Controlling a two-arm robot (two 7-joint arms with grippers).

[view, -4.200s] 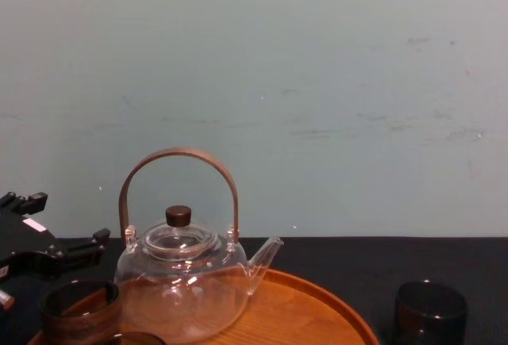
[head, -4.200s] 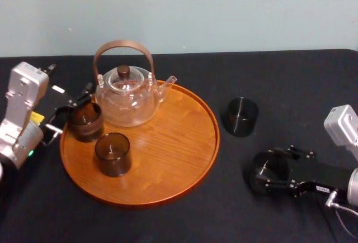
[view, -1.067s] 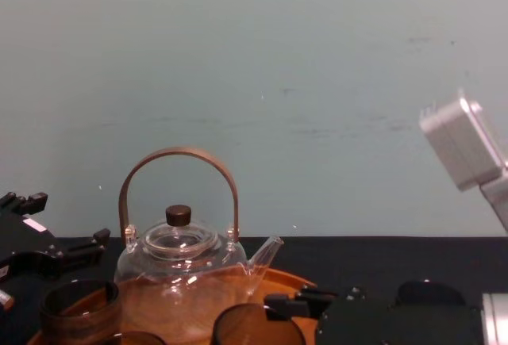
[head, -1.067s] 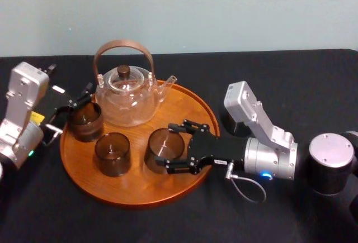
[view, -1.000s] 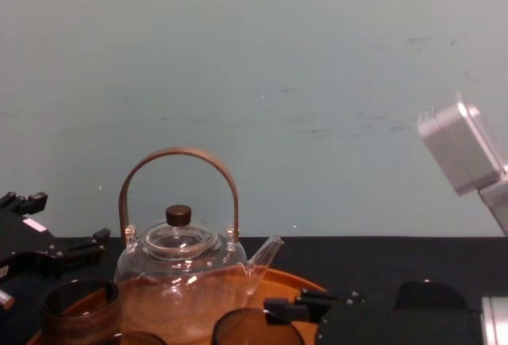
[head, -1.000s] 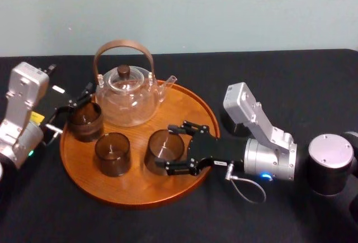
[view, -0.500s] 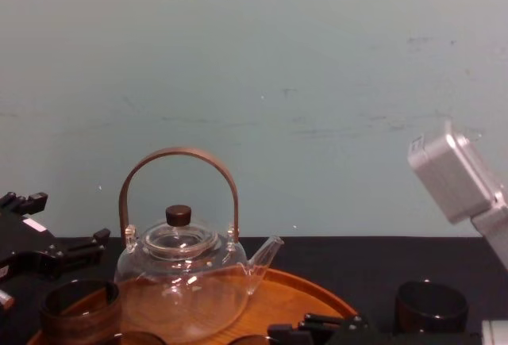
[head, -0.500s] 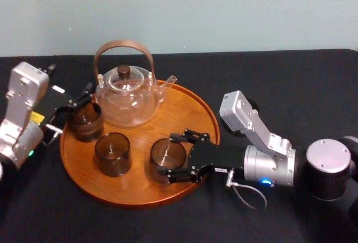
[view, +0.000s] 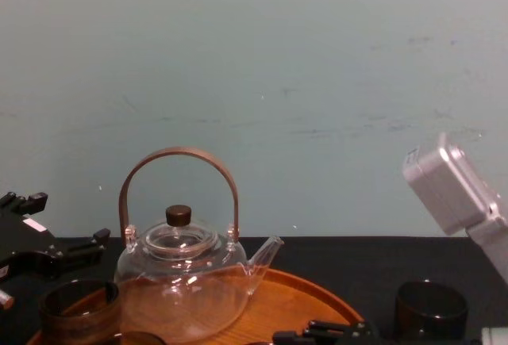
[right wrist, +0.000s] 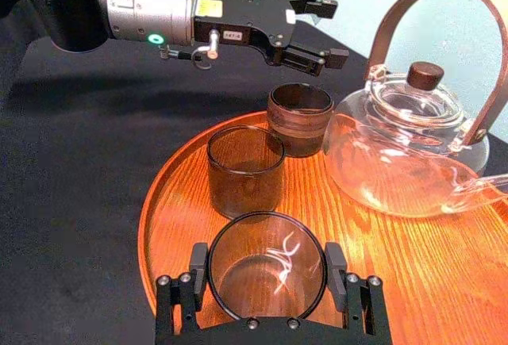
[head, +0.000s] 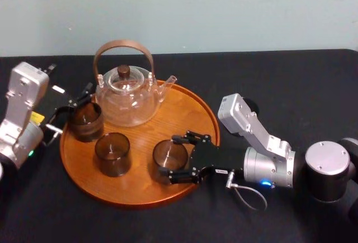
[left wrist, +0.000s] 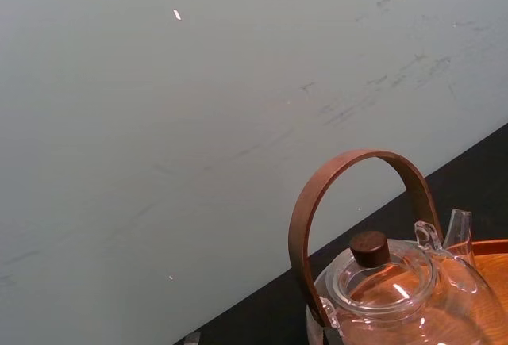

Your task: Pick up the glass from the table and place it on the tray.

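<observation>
Right hand (head: 169, 155) appears clamped on small smoky-brown glass tumbler (head: 170, 151) | tumbler stands on near right part of round orange-brown wooden tray (head: 190, 109) | left hand (right wrist: 329, 32) spread wide at tray's left rim | black-cloth surface (head: 279, 75) beneath

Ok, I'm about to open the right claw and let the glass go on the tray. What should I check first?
1. Glass inside the tray rim: ok.
2. Glass upright: ok.
3. Glass base resting on the tray: cannot tell.
4. Right claw gripping both sides of the glass: ok.
5. Gap to the nearest tumbler: ok.
6. Left claw open, well apart, by the far-left tumbler: ok.
</observation>
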